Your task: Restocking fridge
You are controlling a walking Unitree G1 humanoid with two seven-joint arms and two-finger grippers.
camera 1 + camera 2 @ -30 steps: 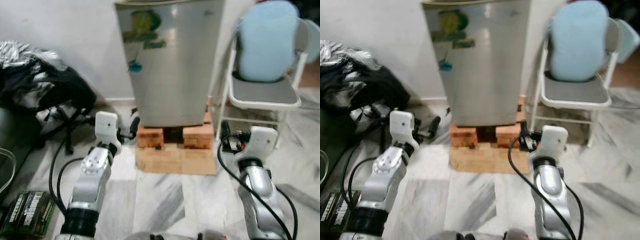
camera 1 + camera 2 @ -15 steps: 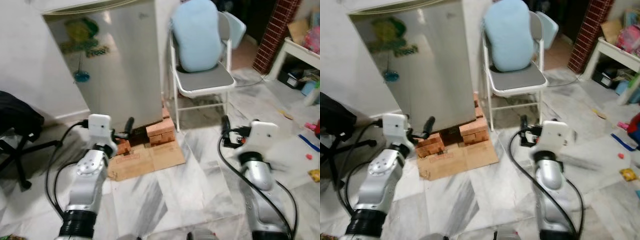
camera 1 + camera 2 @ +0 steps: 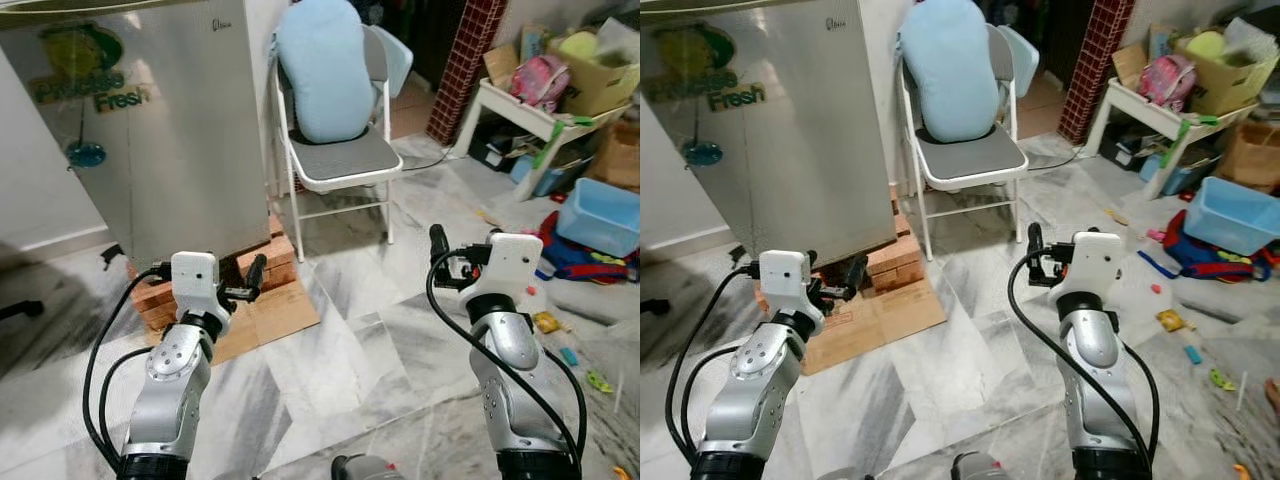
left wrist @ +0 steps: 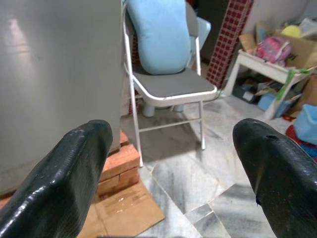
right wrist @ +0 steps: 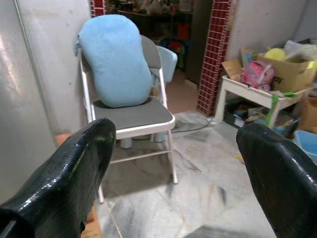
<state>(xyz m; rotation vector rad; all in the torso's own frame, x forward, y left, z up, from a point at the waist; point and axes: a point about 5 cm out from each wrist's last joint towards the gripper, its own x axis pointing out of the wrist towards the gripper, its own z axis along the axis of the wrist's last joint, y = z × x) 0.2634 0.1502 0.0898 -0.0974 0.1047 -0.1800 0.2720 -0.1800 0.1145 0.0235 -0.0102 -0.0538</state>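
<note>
A silver fridge (image 3: 130, 130) with its door closed stands at the left on red bricks (image 3: 270, 262) and a sheet of cardboard (image 3: 275, 310). Coloured stickers and a "Fresh" label mark its door. My left gripper (image 3: 250, 280) hovers low in front of the fridge's lower right corner, open, with nothing between its fingers (image 4: 74, 173). My right gripper (image 3: 440, 255) is held out over the marble floor to the right of the chair, open and empty; its fingers (image 5: 277, 168) stand wide apart.
A white folding chair (image 3: 340, 165) with a light blue cushion (image 3: 320, 70) stands right beside the fridge. Further right are a red brick pillar (image 3: 455, 70), a low white table (image 3: 530, 115), a blue bin (image 3: 600, 215) and toys scattered on the floor.
The view has swung to the right: the fridge has slid to the left of the picture, the chair toward the middle, and the table and clutter have come in. Both arms have shifted, the left gripper a little lower and the right a little higher.
</note>
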